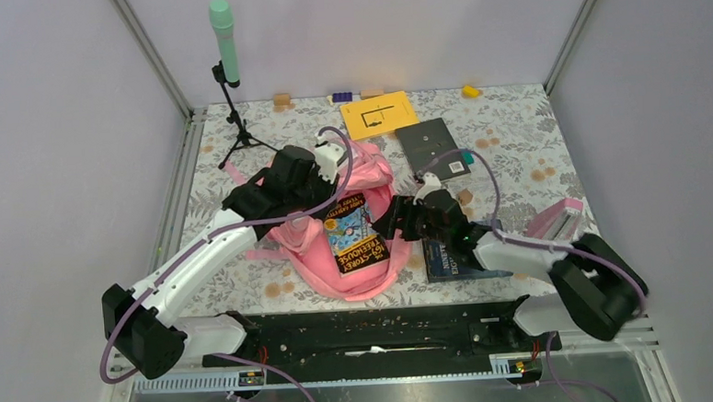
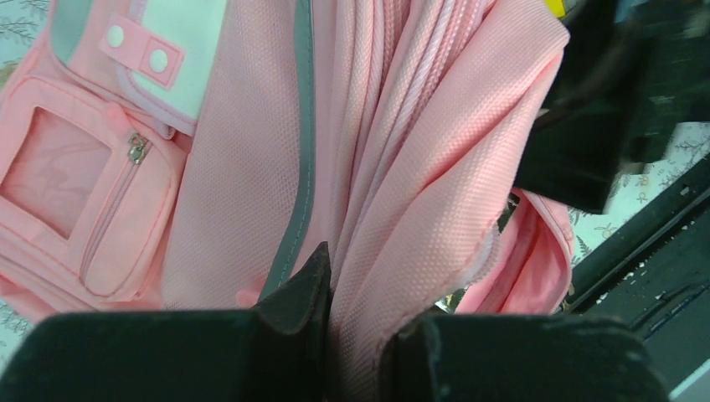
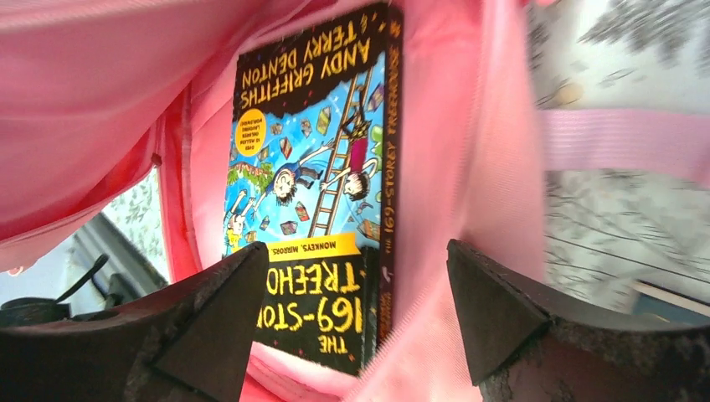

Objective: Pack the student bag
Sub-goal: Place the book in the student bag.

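**A:** Where's the student bag (image 1: 374,174)?

**B:** Slumped in the middle of the desk (image 1: 515,137), a pink heap with its mouth gaping.

**A:** And the left fingers (image 2: 293,306)?

**B:** Clenched on a gathered fold of the bag's pink fabric, at the far left rim of the bag's mouth. The cloth is pinched right between them.

**A:** The right fingers (image 3: 494,310)?

**B:** Released and spread wide at the bag's right side, pointing into the opening and gripping nothing. The book (image 3: 322,193), "The 169-Storey Treehouse", lies cover-up in the bag's mouth just past them, with pink lining on both sides of it.

**A:** Anything else near the bag?

**B:** A second dark book (image 1: 448,259) lies on the desk just right of the bag, partly under the right arm. Beyond the bag are a yellow sheet (image 1: 379,114) and a dark grey board (image 1: 428,142). A pink pencil case (image 1: 556,218) sits well off to the bag's right.
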Available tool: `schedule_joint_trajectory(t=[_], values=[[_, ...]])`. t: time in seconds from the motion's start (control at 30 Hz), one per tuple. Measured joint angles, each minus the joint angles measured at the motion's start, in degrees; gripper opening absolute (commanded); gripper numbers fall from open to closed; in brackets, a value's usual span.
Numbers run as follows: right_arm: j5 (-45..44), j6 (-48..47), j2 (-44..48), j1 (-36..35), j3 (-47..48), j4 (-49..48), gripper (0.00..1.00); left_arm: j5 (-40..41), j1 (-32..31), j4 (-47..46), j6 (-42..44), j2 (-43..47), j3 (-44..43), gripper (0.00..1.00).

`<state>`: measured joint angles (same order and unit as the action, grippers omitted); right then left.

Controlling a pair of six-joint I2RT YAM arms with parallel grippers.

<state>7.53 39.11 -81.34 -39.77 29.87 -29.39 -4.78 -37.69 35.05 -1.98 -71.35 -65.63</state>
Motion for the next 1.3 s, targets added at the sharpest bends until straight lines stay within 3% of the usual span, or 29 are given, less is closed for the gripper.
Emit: schedule_joint_trajectory(t=[0.3, 0.47, 0.67, 0.8, 0.9, 1.1, 1.3], values=[[-17.27, -9.73, 23.39, 0.02, -0.02, 23.98, 1.0, 2.93, 0.28, 0.13, 0.2, 0.9, 0.0, 0.0], [-24.48, -11.26, 27.52, 0.02, 0.5, 37.0, 1.0, 4.96, 0.46, 0.48, 0.48, 0.92, 0.0, 0.0], [-26.73, -12.46, 31.32, -0.76, 0.87, 47.84, 1.0, 6.03, 0.7, 0.96, 0.7, 0.92, 0.0, 0.0], [-19.3, -14.4, 37.22, -1.36, 0.46, 44.04, 1.0, 5.2, 0.76, 1.09, 1.2, 0.92, 0.0, 0.0], [-10.71, -14.75, 35.85, -1.57, 0.52, 36.74, 1.0, 3.91, 0.98, 1.36, 1.81, 1.09, 0.0, 0.0], [1.68, -13.09, 18.78, -1.73, 4.55, 22.95, 0.99, 2.43, 1.42, 1.79, 1.92, 2.43, 0.13, 0.0], [7.17, -11.89, 4.81, -1.84, 7.52, 14.78, 0.99, 0.81, 1.62, 2.23, 1.9, 3.39, 0.57, 0.0]])
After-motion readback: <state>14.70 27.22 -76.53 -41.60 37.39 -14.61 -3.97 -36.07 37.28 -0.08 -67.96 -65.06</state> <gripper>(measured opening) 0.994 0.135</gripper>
